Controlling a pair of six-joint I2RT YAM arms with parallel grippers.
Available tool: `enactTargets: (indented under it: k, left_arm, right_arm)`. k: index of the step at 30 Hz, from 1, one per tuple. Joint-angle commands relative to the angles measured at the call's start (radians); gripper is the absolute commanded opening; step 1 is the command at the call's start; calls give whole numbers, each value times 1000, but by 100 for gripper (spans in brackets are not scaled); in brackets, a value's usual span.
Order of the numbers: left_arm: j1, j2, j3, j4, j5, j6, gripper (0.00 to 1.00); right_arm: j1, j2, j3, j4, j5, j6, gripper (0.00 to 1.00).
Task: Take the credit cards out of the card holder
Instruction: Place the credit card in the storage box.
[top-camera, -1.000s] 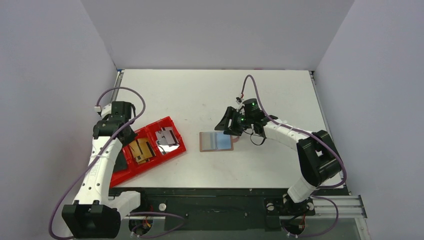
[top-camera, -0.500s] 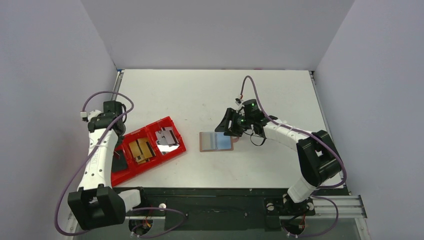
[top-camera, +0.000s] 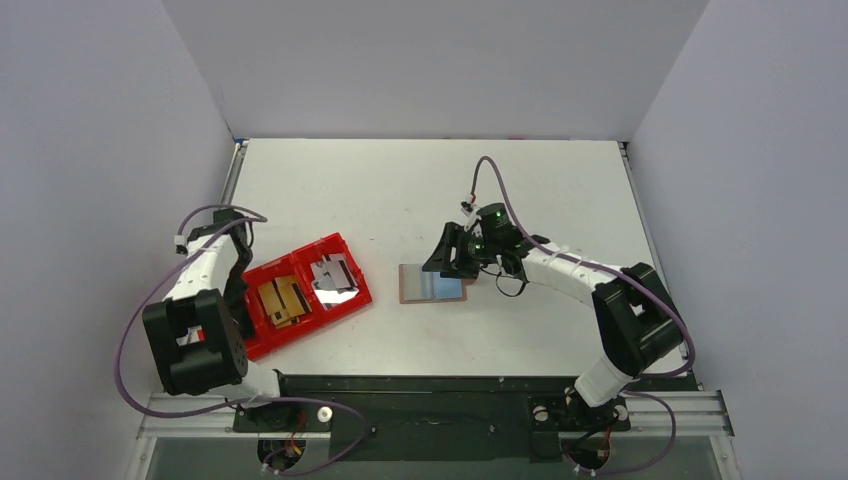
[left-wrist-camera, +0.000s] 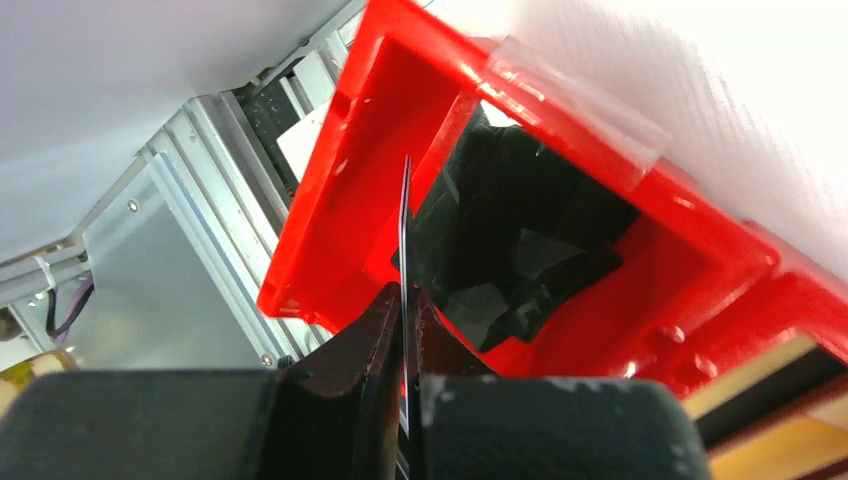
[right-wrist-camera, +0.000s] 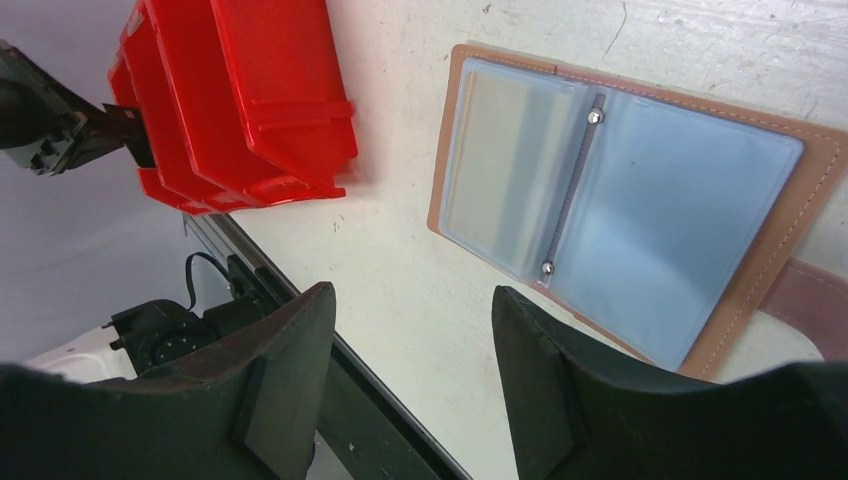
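Left gripper (left-wrist-camera: 405, 310) clamps a credit card (left-wrist-camera: 405, 205) edge-on over the red tray's (left-wrist-camera: 335, 180) end compartment (to drop it); right gripper (right-wrist-camera: 405, 325) hovers open, empty.

light: bright, even | shadows: soft | glare: table (left-wrist-camera: 760, 110) washed white, left wrist view | blur: foreground there

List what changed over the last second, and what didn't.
The left arm folded back toward its base, elbow swinging away from the near edge. The left gripper stays shut on a thin card, edge-on above the red tray's end compartment. The right gripper, open, shifted slightly left above the card holder. Nothing was grasped or released. The card holder, lying open, and the tray have not moved.
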Motion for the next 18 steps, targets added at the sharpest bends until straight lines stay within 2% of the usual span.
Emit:
enactTargets:
  k: [1,7,13,16,18]
  left_arm:
    - [27,101,39,72,27,48,0]
    - [40,220,59,105,84,71,0]
    - [40,214,60,104,86,72,0]
    - [39,174,68,87,93,73,18]
    - [40,148,78,71,103,71,26]
  right_arm:
    - [11,-46,-2,36,1,-17,55]
    - [12,-51,4,15,13,-31,55]
    - [13,-53,10,4,22,-42,55]
    - [17,-53,11,4,24,-42,55]
    - [20,-52,11,4,26,-43,55]
